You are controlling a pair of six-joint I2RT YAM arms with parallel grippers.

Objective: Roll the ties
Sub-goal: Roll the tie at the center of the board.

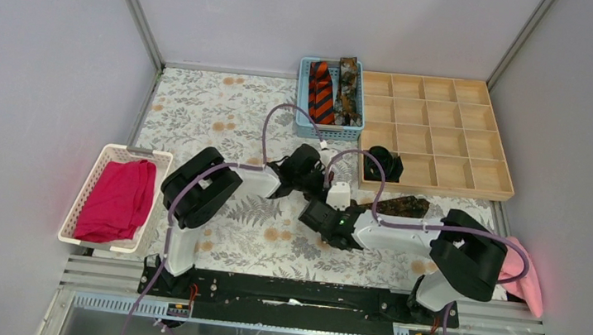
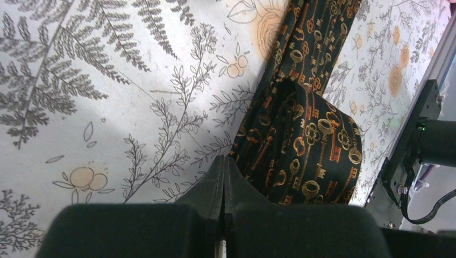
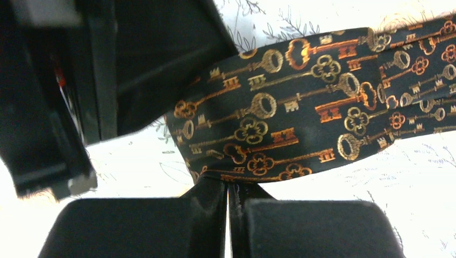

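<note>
A dark tie with a gold and orange key pattern (image 1: 401, 205) lies on the floral tablecloth in front of the wooden tray. Its near end is folded over (image 2: 301, 145). My right gripper (image 3: 231, 181) is shut on the lower edge of this tie (image 3: 301, 123); in the top view it (image 1: 345, 203) sits at the tie's left end. My left gripper (image 2: 224, 161) is shut, with its tips on the cloth right beside the fold and nothing seen between the jaws; in the top view it (image 1: 330, 179) is just above the right one. A black coiled tie (image 1: 382, 163) sits in a tray compartment.
A blue basket (image 1: 303, 102) at the back holds an orange-and-black striped tie (image 1: 320, 93) and a brown mottled tie (image 1: 349, 90). The wooden compartment tray (image 1: 446, 133) is at the back right. A white basket (image 1: 102, 165) holds a magenta cloth (image 1: 119, 199). A pink cloth (image 1: 527, 279) lies at the right edge.
</note>
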